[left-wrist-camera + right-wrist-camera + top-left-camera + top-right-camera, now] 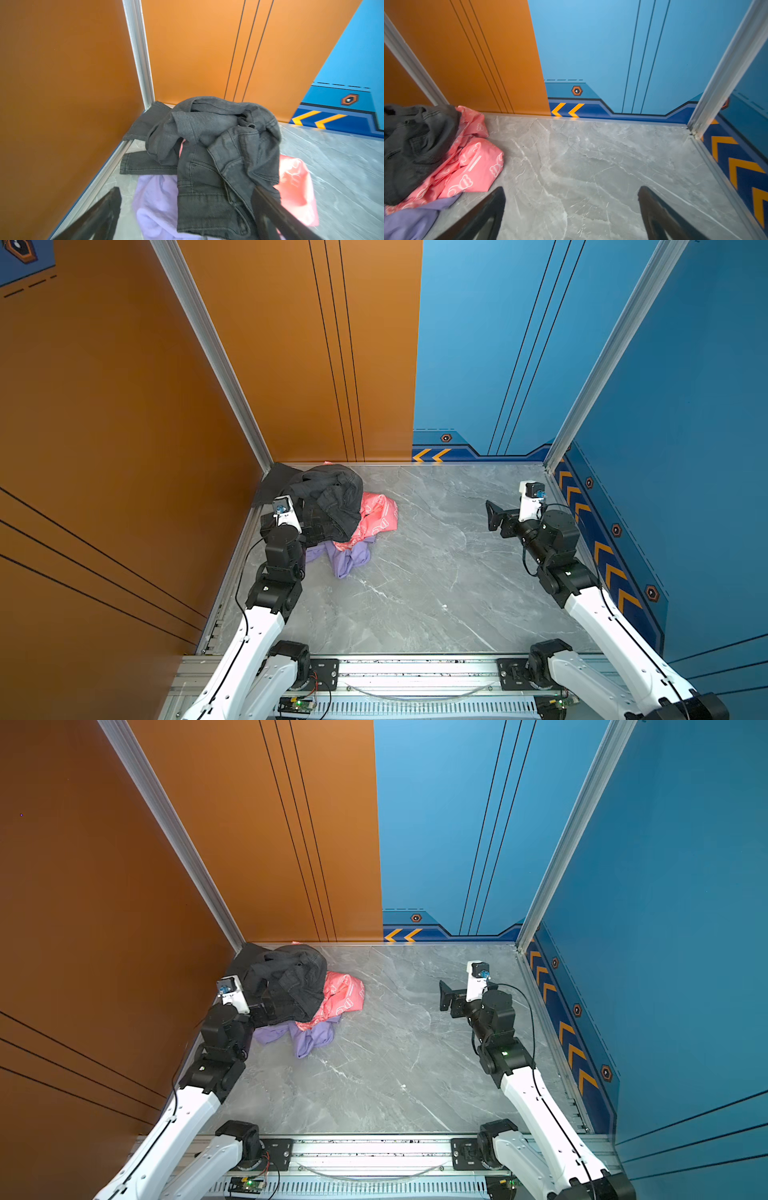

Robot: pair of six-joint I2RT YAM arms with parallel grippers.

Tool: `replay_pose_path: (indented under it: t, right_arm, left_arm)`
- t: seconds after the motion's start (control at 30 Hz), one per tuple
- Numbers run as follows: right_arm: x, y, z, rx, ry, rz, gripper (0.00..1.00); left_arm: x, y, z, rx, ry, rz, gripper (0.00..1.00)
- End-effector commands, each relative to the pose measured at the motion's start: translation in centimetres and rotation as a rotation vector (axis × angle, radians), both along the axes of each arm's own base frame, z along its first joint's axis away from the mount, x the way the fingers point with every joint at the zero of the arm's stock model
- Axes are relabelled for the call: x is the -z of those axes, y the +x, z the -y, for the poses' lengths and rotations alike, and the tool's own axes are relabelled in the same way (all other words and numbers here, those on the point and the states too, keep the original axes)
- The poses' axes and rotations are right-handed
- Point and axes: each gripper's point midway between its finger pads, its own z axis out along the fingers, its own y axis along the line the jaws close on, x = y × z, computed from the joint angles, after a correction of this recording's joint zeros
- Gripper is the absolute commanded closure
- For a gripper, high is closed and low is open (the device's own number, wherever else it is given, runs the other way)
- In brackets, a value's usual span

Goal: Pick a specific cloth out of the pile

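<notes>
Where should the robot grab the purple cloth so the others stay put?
Pinch the purple cloth by the bunched flap sticking out at the near edge of the pile, coming from the robot's side. That flap lies bare on the table; the rest is tucked under the pink cloth and dark denim. The open left tool looks closest.

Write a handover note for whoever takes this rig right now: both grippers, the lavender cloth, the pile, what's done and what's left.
Grippers: left gripper open and empty, at the near edge of the pile, facing the denim garment and the lavender cloth. The right gripper is open and empty over the table, apart from the pile.
Things: lavender cloth at the bottom of the pile, partly under the denim garment and the pink cloth; its near part lies exposed on the table.
Done: nothing picked yet.
Left: grip the exposed lavender part, probably with the left gripper, and draw it out from under the others.
</notes>
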Motion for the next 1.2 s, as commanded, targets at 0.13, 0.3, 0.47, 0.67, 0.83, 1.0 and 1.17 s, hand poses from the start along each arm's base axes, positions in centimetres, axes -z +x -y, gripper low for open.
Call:
replay_pose_path:
  t: [0.13, 0.3, 0.47, 0.67, 0.83, 1.0, 1.17]
  right_arm:
    - [2.9, -1.1, -4.1, -0.132, -0.016, -0.157, 0.00]
    - [3.3, -0.8, -6.3, -0.176, -0.023, -0.173, 0.00]
    - [3.4, -0.6, -8.5, -0.220, -0.039, -0.180, 0.00]
    - [4.3, -0.8, -10.2, -0.249, -0.060, -0.194, 0.00]
    - [4.6, -1.2, -10.5, -0.261, -0.076, -0.203, 0.00]
    - [4.6, -1.4, -10.3, -0.257, -0.082, -0.203, 0.00]
    - [4.7, -1.4, -10.2, -0.246, -0.077, -0.197, 0.00]
  left_arm:
    - [7.5, -3.7, 5.2, 0.248, -0.137, -0.402, 0.04]
    - [10.2, -4.0, 7.2, 0.279, -0.160, -0.512, 0.10]
    - [12.2, -3.6, 8.7, 0.290, -0.177, -0.605, 0.11]
    - [13.8, -2.6, 9.6, 0.279, -0.200, -0.662, 0.20]
    - [15.3, -2.0, 9.5, 0.254, -0.205, -0.691, 0.27]
    - [16.9, -1.6, 9.1, 0.217, -0.240, -0.706, 0.38]
    - [18.7, -1.4, 8.4, 0.176, -0.259, -0.731, 0.56]
